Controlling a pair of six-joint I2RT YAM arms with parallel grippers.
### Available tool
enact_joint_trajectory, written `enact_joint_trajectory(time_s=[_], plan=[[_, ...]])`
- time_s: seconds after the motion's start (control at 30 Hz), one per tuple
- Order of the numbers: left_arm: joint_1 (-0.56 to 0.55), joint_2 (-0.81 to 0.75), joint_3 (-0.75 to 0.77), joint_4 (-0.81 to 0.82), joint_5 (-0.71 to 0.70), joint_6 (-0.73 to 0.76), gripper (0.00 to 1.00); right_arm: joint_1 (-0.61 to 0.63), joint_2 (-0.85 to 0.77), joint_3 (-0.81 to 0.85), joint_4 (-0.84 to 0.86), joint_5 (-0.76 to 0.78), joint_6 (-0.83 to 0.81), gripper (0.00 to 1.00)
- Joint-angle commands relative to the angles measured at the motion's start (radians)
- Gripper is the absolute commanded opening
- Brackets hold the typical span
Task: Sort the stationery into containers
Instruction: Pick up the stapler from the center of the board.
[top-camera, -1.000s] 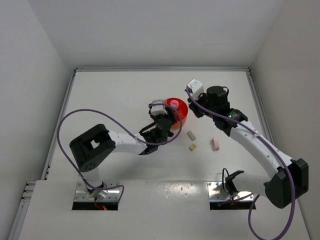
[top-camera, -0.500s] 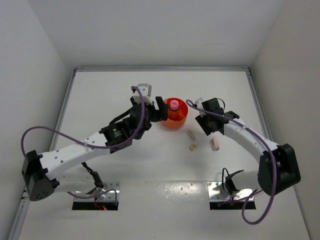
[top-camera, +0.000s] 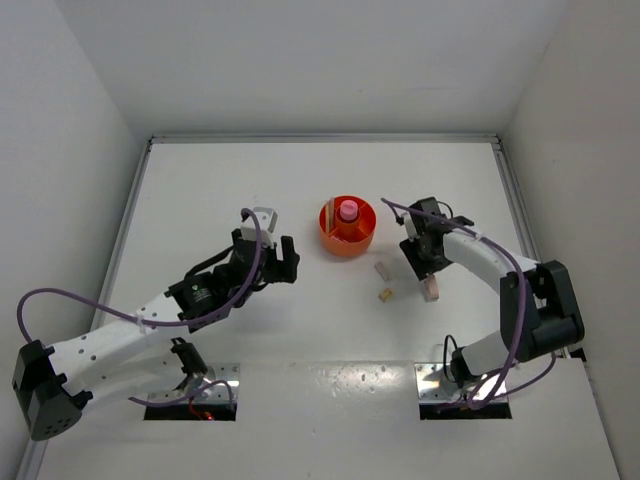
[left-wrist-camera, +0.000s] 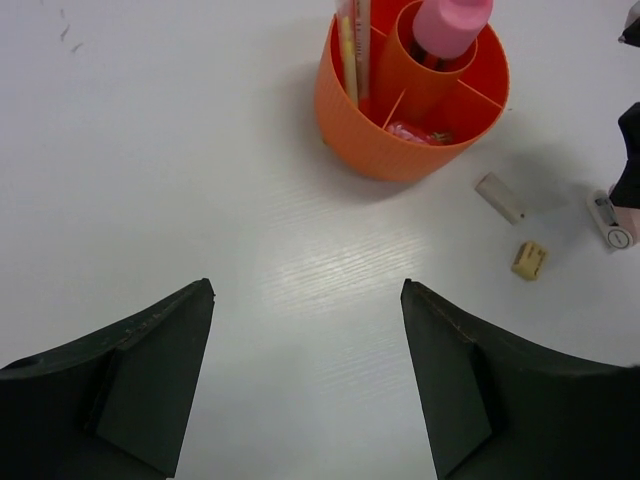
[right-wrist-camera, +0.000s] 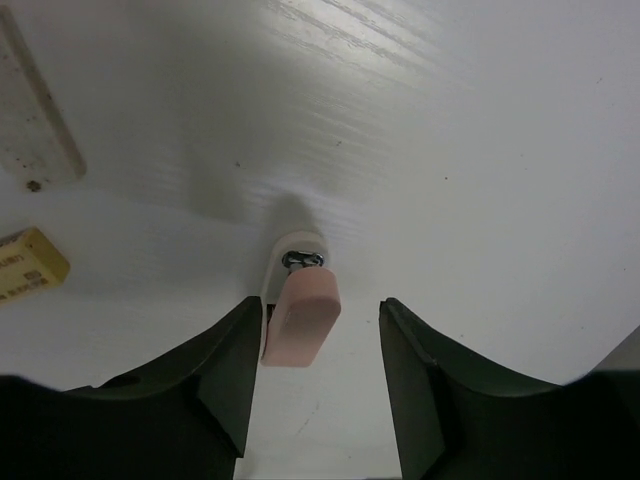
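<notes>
Two jobs are split between my arms. My left gripper (left-wrist-camera: 305, 290) hangs wide open and empty over bare table, left of the organiser (left-wrist-camera: 370, 140), I judge so as to keep out of the way; the tube (left-wrist-camera: 450, 20) stands in its central well. Right of it the beige eraser (left-wrist-camera: 499, 197) and cube (left-wrist-camera: 529, 259) lie loose on the table. Farthest right, my right gripper (right-wrist-camera: 320, 305) straddles the pink stapler (right-wrist-camera: 300, 318), jaws partly open, one finger about touching it, the other apart, not yet clamped.
</notes>
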Motion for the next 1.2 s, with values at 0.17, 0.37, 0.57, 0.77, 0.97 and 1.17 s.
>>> enact_joint_trajectory(time_s=[0.17,0.37,0.57,0.77,0.97,1.17], plan=[[0.008,-0.007,0.028,0.025,0.046,0.019,0.82,-0.044,0.042,0.042,-0.042,-0.066,0.023,0.53],[0.008,-0.007,0.028,0.025,0.046,0.019,0.82,-0.062,0.117,0.065,-0.053,-0.109,-0.006,0.44],[0.008,-0.007,0.028,0.025,0.046,0.019,0.82,-0.071,0.128,0.076,-0.053,-0.118,-0.006,0.17],[0.008,0.002,0.028,0.025,0.046,0.019,0.82,-0.071,0.030,0.134,-0.086,-0.228,-0.035,0.00],[0.008,0.013,0.038,0.025,0.046,0.028,0.82,-0.071,-0.006,0.368,-0.062,-0.429,-0.021,0.00],[0.008,0.013,0.028,0.025,0.046,0.019,0.82,-0.071,0.147,0.594,0.014,-0.500,0.127,0.00]])
